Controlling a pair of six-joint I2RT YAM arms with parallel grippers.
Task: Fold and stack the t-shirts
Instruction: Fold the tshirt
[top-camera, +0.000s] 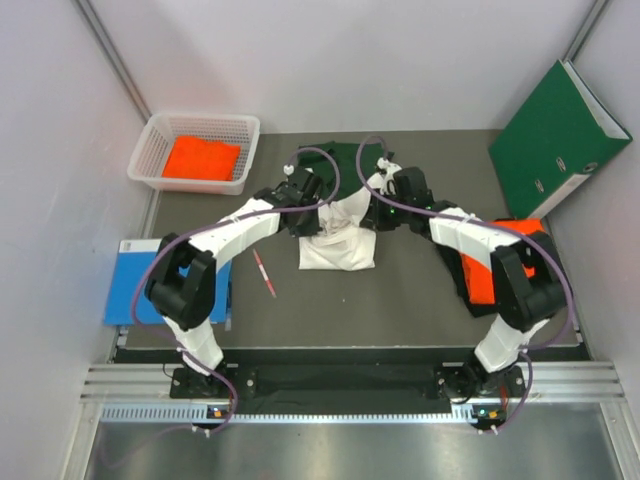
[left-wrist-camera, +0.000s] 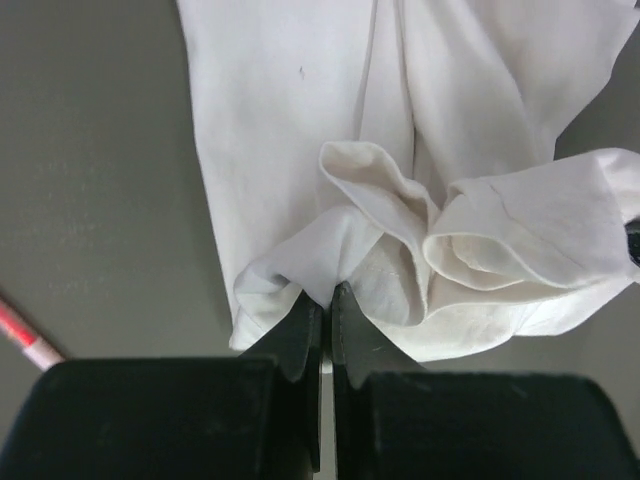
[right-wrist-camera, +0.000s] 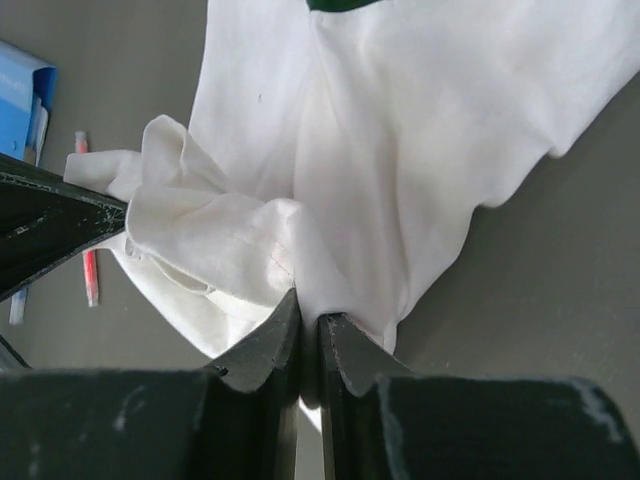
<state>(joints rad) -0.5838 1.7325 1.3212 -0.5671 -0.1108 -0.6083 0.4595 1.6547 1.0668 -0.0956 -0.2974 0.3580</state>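
Mid-table (top-camera: 410, 300): a white t-shirt (top-camera: 337, 245), bunched and rumpled, with dark green cloth at its far end. Cannot make out any print, since the folds and both arms cover the chest.

Left gripper (left-wrist-camera: 326, 300): clamped almost fully together on a gathered fold at the edge of the white t-shirt. Shows only a hairline slit between the black fingers (left-wrist-camera: 296, 335), with cloth wedged in at the tips. Hides the fold's lower part behind the gripper body at the bottom of the wrist view.

Right gripper (right-wrist-camera: 308, 318): likewise closed down to a narrow gap, nipping white cloth where a ruffled hem meets the flat body of the shirt. Cuts off the collar at the top of that wrist view, leaving just a sliver of green.

From overhead, impossible to see either pair of fingertips; both wrists hang over the shirt's middle.

Far left: a white basket (top-camera: 152, 150) holding a folded orange t-shirt (top-camera: 200, 158). Right side: a second orange t-shirt (top-camera: 482, 272), largely hidden under the right arm, lying on something black (top-camera: 452, 268); cannot tell whether that is a shirt.

Elsewhere: a green binder (top-camera: 555, 140) leaning at the far right, a blue book (top-camera: 125, 282) partly under the left arm, a red pen (top-camera: 265, 273) near the white shirt's left side.
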